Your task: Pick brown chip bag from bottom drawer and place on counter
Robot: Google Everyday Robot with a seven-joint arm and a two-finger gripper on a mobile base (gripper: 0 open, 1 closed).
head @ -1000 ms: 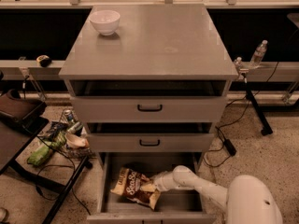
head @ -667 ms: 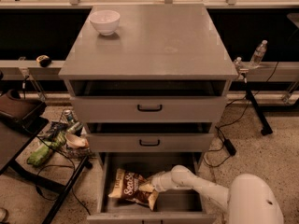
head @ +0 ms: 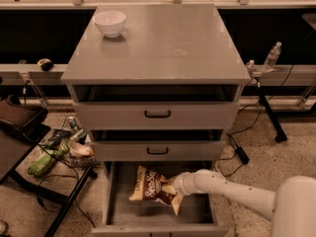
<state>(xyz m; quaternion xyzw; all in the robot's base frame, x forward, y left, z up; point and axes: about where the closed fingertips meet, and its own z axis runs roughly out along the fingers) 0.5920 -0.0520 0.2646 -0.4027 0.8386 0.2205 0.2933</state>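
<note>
Gripping looked like the step in hand: the chip bag [head: 150, 186] hung tilted inside the bottom drawer [head: 118, 214]. Its right edge sat pinched in the end effector [head: 173, 185], whose jaws seemed closed narrowly on the crinkled foil. Bare drawer floor showed below and left of the end effector, so the bag was probably partly lifted. Two shallower drawers [head: 157, 115] jutted out directly above the end effector. The grey surface [head: 163, 43] lay higher again, with a white bowl [head: 109, 22] at its far left. Next, I judged, the arm [head: 232, 189] had to draw the bag outward, clear of those drawer fronts, before raising it to the surface without letting it slip.
</note>
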